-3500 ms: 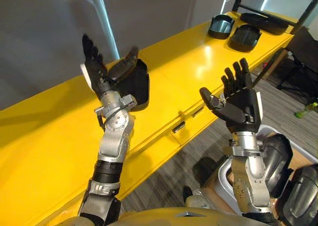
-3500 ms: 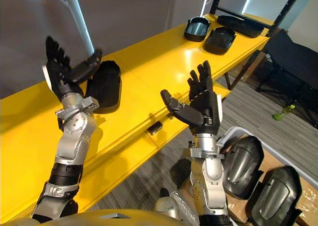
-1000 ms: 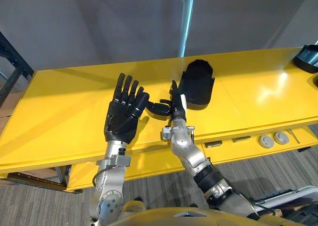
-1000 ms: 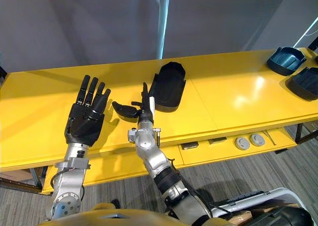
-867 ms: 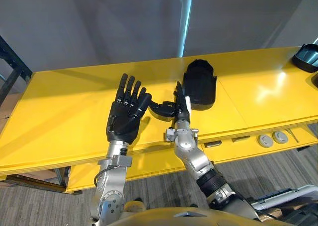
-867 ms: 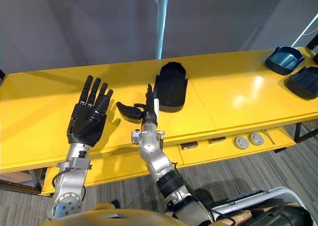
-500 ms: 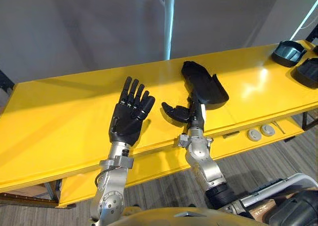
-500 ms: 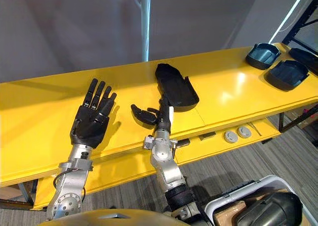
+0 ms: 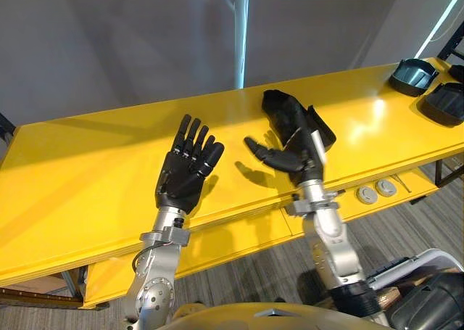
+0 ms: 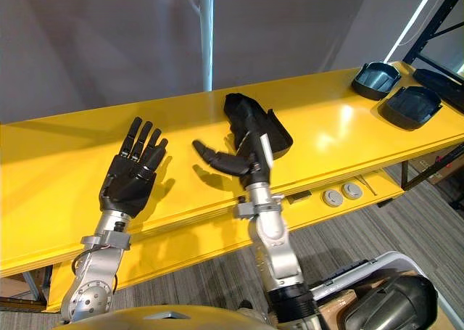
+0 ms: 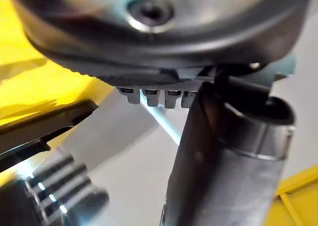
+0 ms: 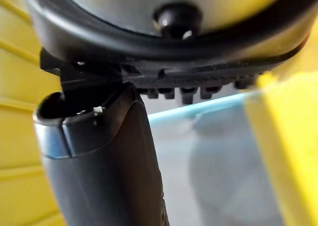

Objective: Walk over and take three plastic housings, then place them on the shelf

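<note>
Long yellow desk (image 9: 87, 170), a black plastic housing (image 9: 283, 106) lying near its middle toward the far edge, three dark housings (image 10: 375, 77) close together at the right end, well apart from it.

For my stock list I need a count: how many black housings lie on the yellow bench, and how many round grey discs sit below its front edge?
Housings: 4
Discs: 2
Total: 6
A dark piece at the far right edge is cut off but is counted.
</note>
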Robot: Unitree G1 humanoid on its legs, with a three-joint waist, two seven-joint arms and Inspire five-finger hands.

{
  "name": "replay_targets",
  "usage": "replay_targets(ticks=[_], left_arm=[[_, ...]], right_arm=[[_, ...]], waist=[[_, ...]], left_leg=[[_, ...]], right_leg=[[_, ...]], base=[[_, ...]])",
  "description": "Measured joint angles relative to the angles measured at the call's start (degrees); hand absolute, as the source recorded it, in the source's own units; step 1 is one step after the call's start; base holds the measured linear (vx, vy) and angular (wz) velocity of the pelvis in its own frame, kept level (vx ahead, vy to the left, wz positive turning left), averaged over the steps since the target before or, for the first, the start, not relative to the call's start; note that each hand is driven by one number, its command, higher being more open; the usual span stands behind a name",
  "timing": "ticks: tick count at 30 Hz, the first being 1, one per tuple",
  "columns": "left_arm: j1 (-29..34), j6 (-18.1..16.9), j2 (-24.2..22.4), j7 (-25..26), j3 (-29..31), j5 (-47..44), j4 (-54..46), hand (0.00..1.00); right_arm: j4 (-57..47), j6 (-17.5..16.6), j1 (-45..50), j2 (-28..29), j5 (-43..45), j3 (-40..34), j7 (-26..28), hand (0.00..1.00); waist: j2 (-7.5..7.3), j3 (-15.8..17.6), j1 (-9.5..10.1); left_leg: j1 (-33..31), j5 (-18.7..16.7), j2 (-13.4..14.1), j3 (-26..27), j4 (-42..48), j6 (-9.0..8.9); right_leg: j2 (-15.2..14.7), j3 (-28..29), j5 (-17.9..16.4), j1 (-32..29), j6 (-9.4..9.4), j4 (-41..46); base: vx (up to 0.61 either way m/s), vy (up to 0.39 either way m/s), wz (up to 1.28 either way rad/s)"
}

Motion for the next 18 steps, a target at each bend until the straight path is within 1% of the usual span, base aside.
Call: replay_targets(ticks=[2,3,4,5,6,7,8,9,10,12,13,14,15,17,18], left_arm=[[0.0,0.2,1.0,0.0,0.5,0.0,-0.6,1.00],[0.0,0.3,1.2,0.0,0.5,0.0,-0.9,1.00],[0.0,0.5,1.4,0.0,0.5,0.2,-1.3,1.00],[-0.2,1.0,2.0,0.0,0.5,0.3,-1.7,1.00],[-0.3,1.1,2.1,0.0,0.4,0.4,-1.7,1.00],[-0.3,1.3,2.2,0.0,0.2,0.4,-1.7,1.00],[-0.3,1.4,2.2,0.1,0.2,0.4,-1.7,1.00],[-0.4,1.5,2.3,0.2,0.2,0.4,-1.7,1.00],[-0.4,1.6,2.4,0.2,0.2,0.4,-1.7,1.00],[-1.2,1.6,2.8,1.0,0.2,0.4,-1.7,1.00],[-1.5,1.6,3.1,1.2,0.2,0.4,-1.7,1.00],[-1.7,1.6,3.6,1.3,0.2,0.4,-1.7,1.00],[-1.7,1.6,3.8,1.5,0.2,0.4,-1.7,1.00],[-1.6,1.6,3.8,1.8,0.2,0.4,-1.7,1.00],[-1.6,1.6,3.8,2.0,0.2,0.4,-1.7,1.00]], right_arm=[[-4.7,-2.6,-0.8,-1.5,-0.1,-4.9,0.5,1.00],[-5.4,-2.9,-1.1,-1.9,-0.5,-5.9,0.4,1.00],[-6.3,-2.9,-1.7,-2.7,-1.5,-7.1,-0.9,1.00],[-6.5,-2.9,-2.5,-4.0,-4.4,-8.5,-3.4,1.00],[-6.5,-2.6,-2.6,-4.4,-5.8,-9.2,-4.3,1.00],[-6.5,-1.2,-3.0,-5.7,-8.0,-10.0,-6.1,1.00],[-6.4,0.9,-3.5,-6.6,-9.6,-10.5,-7.0,1.00],[-5.4,5.2,-4.8,-8.2,-11.5,-11.2,-7.7,1.00],[-5.0,5.9,-5.0,-8.6,-11.9,-11.2,-7.9,1.00],[-1.6,11.6,-6.6,-10.6,-12.6,-11.2,-7.9,1.00],[-0.8,13.5,-7.0,-10.8,-13.1,-11.2,-7.7,1.00],[1.0,16.7,-7.7,-11.1,-14.8,-11.0,-7.6,1.00],[3.4,19.2,-8.7,-11.4,-14.8,-10.7,-7.0,1.00],[7.3,21.8,-10.0,-12.7,-14.8,-9.5,-6.5,1.00],[8.7,22.3,-10.4,-12.9,-14.8,-9.1,-6.4,1.00]], waist=[[-0.04,0.0,-0.09],[-0.04,0.0,-0.15],[-0.05,0.0,-0.20],[-0.05,-0.1,-0.29],[-0.05,-0.1,-0.27],[-0.04,-0.1,-0.36],[-0.05,-0.1,-0.51],[-0.05,-0.1,-0.55],[-0.04,-0.1,-0.54],[-0.05,-0.1,-0.32],[-0.05,-0.1,-0.28],[-0.06,-0.1,-0.13],[-0.07,-0.1,-0.03],[-0.08,-0.1,0.29],[-0.08,-0.1,0.27]], left_leg=[[0.1,0.1,-0.1,0.0,-0.8,0.14],[0.1,0.1,-0.1,-0.1,-0.9,0.15],[0.2,0.2,-0.1,0.0,-1.3,0.13],[0.8,0.8,-0.2,0.0,-2.0,-0.24],[0.9,1.1,-0.2,0.0,-2.2,-0.13],[1.0,1.5,-0.2,-0.1,-2.7,-0.11],[0.9,1.7,-0.2,-0.1,-2.8,0.13],[0.9,1.8,-0.2,-0.3,-2.8,0.13],[0.9,1.8,-0.2,-0.3,-2.8,0.12],[0.8,2.1,-0.2,-1.0,-3.0,0.09],[0.8,2.3,-0.2,-1.3,-3.2,0.07],[0.8,2.7,-0.2,-1.6,-3.7,0.09],[0.7,2.8,-0.3,-1.9,-3.8,0.09],[0.7,2.9,-0.3,-2.2,-3.8,0.14],[0.6,2.9,-0.4,-2.4,-3.8,0.16]], right_leg=[[-0.1,-0.1,0.0,0.0,0.01,0.0],[-0.1,-0.1,0.0,-0.1,0.02,0.0],[-0.1,-0.2,0.0,-0.1,0.02,0.0],[-0.1,-0.2,0.0,-0.1,0.03,0.0],[0.0,-0.2,0.0,-0.1,0.03,0.0],[0.0,-0.3,0.0,-0.1,0.03,0.0],[0.0,-0.4,0.0,-0.2,0.04,0.0],[0.0,-0.6,0.0,-0.1,0.04,0.0],[0.0,-0.6,0.0,-0.1,0.04,0.0],[-0.1,-1.3,0.0,0.0,0.05,0.0],[0.0,-1.6,0.0,0.0,0.05,0.0],[0.0,-1.9,0.0,0.1,0.05,0.0],[-0.1,-2.2,0.0,0.1,0.06,0.0],[-0.1,-2.5,0.0,0.2,0.08,0.0],[-0.2,-2.8,0.0,0.4,0.09,0.0]], base=[[-0.04,0.005,0.02],[-0.03,0.008,0.02],[0.00,0.000,0.00],[0.00,0.000,0.00],[0.00,0.000,0.00],[0.00,0.000,0.00],[-0.02,0.000,0.05],[-0.01,0.000,0.05],[-0.01,-0.001,0.07],[-0.01,-0.004,0.13],[-0.01,-0.006,0.17],[-0.01,-0.006,0.15],[-0.02,-0.004,0.13],[-0.02,0.001,0.09],[-0.02,0.001,0.15]])
